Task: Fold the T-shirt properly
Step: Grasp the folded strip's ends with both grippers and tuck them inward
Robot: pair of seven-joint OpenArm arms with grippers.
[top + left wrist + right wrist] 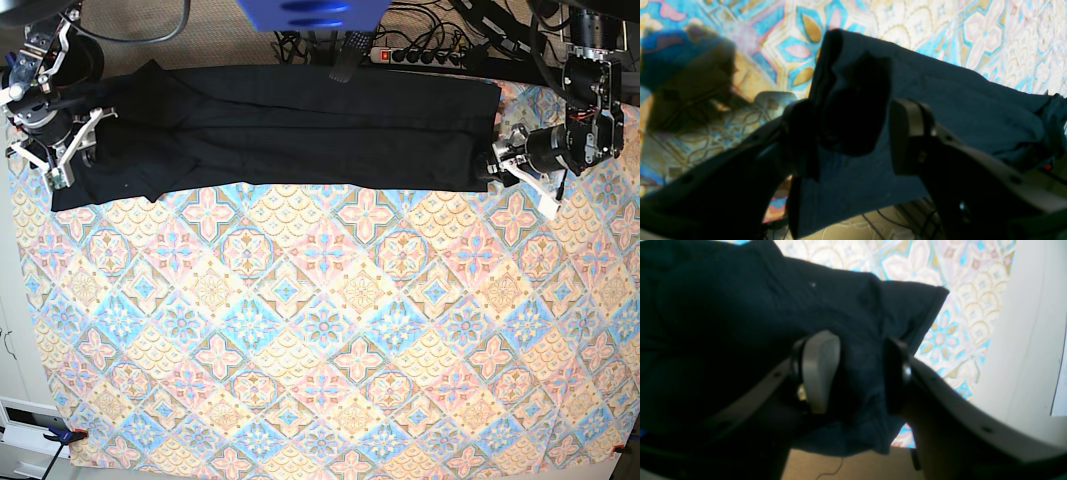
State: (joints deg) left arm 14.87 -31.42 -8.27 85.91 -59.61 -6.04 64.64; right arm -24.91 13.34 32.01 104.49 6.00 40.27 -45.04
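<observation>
The black T-shirt (pixel 290 130) lies as a long flat strip across the far edge of the table. My left gripper (pixel 497 160) sits at the strip's right end. In the left wrist view the left gripper (pixel 857 140) is open, its jaws wide apart, and a fold of the T-shirt (pixel 957 100) hangs loose between them against one finger (pixel 803 140). My right gripper (pixel 72 150) is at the strip's left end by the sleeve. Up close, the right gripper (pixel 858 373) is part open over the T-shirt (pixel 723 323).
A patterned tablecloth (pixel 330 330) covers the table. A power strip (pixel 420 57) and cables lie just behind the shirt, under a blue object (pixel 300 12). A white cabinet (pixel 12 330) stands along the left edge.
</observation>
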